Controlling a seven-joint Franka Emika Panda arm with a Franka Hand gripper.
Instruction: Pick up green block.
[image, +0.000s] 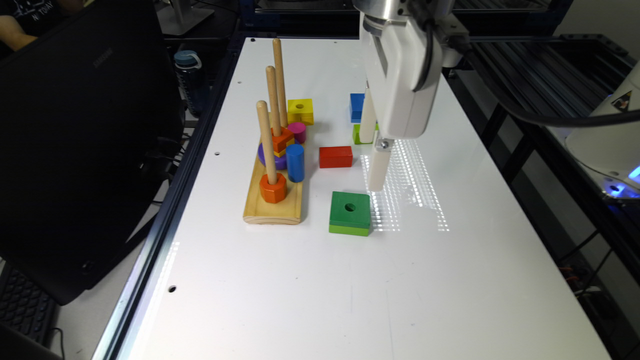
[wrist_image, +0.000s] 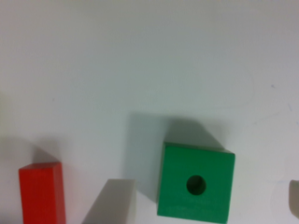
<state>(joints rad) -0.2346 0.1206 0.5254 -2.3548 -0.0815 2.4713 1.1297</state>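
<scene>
The green block (wrist_image: 195, 183) (round hole centred) lies between two pale fingers (wrist_image: 112, 205), apart from both.

The tabletop (image: 310, 280) is white, smooth and shiny, with light glinting on it beside the green block (image: 349, 213). The green block looks like painted wood, smooth with a soft shine. Near it, the peg stand (image: 272, 210) is bare pale wood with a light gloss. The red block (image: 335, 156) is painted and smooth. The fingers (image: 376, 170) look like matt white plastic.
</scene>
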